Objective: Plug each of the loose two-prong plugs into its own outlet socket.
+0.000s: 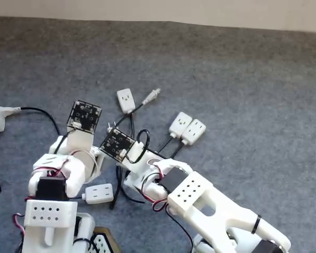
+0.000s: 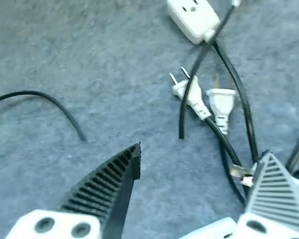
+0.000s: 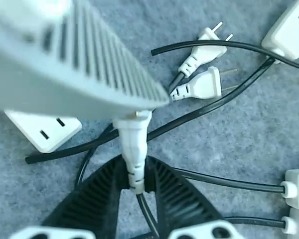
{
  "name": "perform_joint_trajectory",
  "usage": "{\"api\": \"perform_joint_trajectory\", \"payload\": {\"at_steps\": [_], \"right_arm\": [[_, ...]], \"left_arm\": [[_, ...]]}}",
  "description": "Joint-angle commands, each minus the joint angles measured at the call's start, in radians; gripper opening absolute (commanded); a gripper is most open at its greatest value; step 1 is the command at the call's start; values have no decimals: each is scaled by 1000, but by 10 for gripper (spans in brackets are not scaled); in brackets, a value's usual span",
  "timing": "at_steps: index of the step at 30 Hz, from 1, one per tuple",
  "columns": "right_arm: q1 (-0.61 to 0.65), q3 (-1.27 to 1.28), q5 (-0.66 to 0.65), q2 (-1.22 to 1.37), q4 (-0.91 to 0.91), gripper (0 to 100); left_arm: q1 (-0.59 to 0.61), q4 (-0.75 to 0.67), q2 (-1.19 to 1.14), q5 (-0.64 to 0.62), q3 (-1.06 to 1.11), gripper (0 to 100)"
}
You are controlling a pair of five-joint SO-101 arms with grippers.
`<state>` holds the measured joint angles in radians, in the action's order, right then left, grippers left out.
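The left arm (image 1: pixel 58 176) sits in the lower left of the high view. The right arm (image 1: pixel 200 203) comes in from the lower right. Their wrists meet just left of centre on the grey carpet (image 1: pixel 242 79). A white outlet block (image 1: pixel 99 193) lies low in the frame between the arms.

In the right wrist view, the right gripper (image 3: pixel 136 167) has its black fingers (image 3: pixel 102 194) clamped on the body of a white gripped plug (image 3: pixel 133 139). The plug's cord trails back between the fingers. Its front end passes out of sight behind a pale ribbed finger (image 3: pixel 99 59) of the other arm. Just beyond lie a loose plug (image 3: pixel 205 50) and a second loose plug (image 3: pixel 202 84), side by side among black cables.

In the left wrist view, the left gripper (image 2: pixel 202 152) holds nothing. Its dark finger (image 2: pixel 114 184) and light finger (image 2: pixel 274 194) stand wide apart. Both free plugs lie on the carpet beyond the tips, nearer the light finger, touching neither.

Farther up the high view, a single outlet (image 1: pixel 126 100) lies above centre and twin outlets (image 1: pixel 187 128) lie right of centre.
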<state>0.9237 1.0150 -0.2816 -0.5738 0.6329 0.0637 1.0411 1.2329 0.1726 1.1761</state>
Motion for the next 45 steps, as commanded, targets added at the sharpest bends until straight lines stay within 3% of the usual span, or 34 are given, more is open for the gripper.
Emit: {"api": "perform_joint_trajectory", "payload": {"at_steps": [1,5,14,19,25,45], "right_arm": [[16,-10,28,-27,-15,5],[24,-64,57,-38,79,5],[-2,-328,97,-38,325,5],[-33,-340,132,-38,332,5],[-36,-340,176,-38,334,5],[-38,-334,233,-38,298,5]], "left_arm": [[-36,-61,10,-12,58,355],[-35,-144,10,-9,148,355],[-36,-144,10,17,159,354],[-41,-143,8,17,160,354],[-145,-143,8,43,202,354],[-154,-104,8,46,205,354]]}}
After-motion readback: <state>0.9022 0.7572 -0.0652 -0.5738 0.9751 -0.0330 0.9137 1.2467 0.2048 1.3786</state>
